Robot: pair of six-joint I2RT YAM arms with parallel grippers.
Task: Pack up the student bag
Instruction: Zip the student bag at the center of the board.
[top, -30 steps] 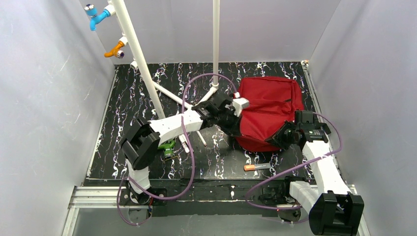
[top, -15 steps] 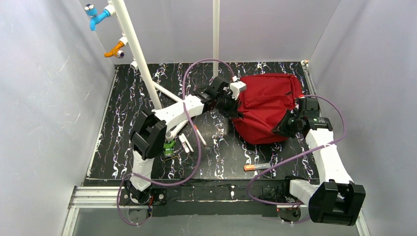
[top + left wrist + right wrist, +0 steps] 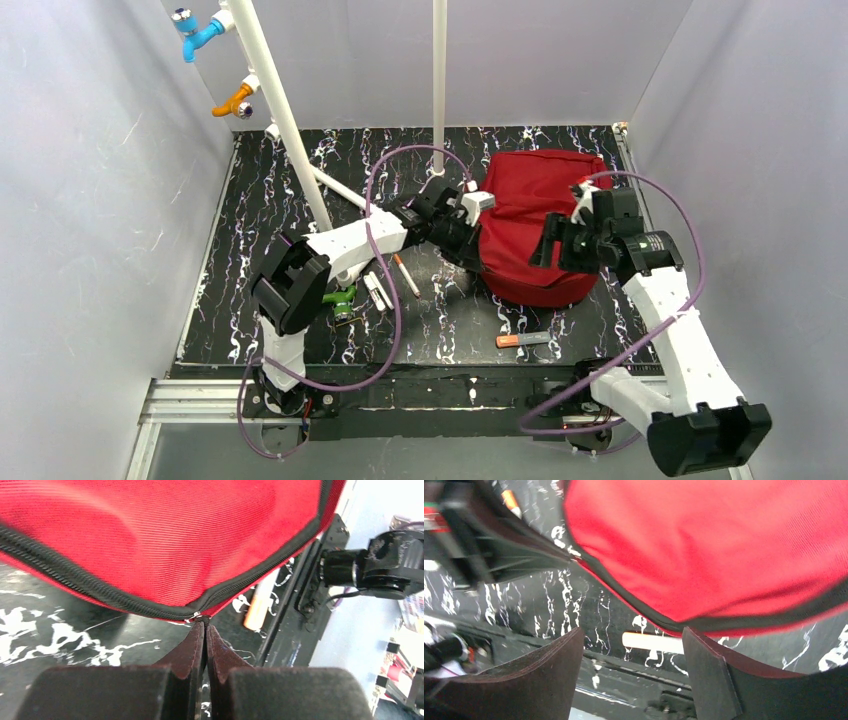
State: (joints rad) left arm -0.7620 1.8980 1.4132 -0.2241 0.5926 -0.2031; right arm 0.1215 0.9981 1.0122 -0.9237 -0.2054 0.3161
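Note:
The student bag [image 3: 540,215] is a dark-red fabric backpack lying at the right back of the black marbled table [image 3: 270,210]. My left gripper [image 3: 205,625] is shut on the small metal zip pull [image 3: 196,616] at the end of the bag's dark zip [image 3: 75,582]. From above, that left gripper [image 3: 475,260] sits at the bag's near-left edge. My right gripper [image 3: 631,650] stands open with nothing between its fingers, hovering just off the bag's red fabric [image 3: 724,545]. In the top view the right gripper [image 3: 551,243] is over the bag's middle.
An orange-and-white pen [image 3: 522,340] lies near the front edge below the bag. A white pen [image 3: 405,275], small white pieces [image 3: 375,290] and a green object [image 3: 340,300] lie by the left arm. White poles [image 3: 290,130] and grey walls enclose the table.
My right gripper has let go of the bag's near-right side, opened, and risen over the bag's middle. The left gripper stays shut on the zip pull and has shifted slightly nearer.

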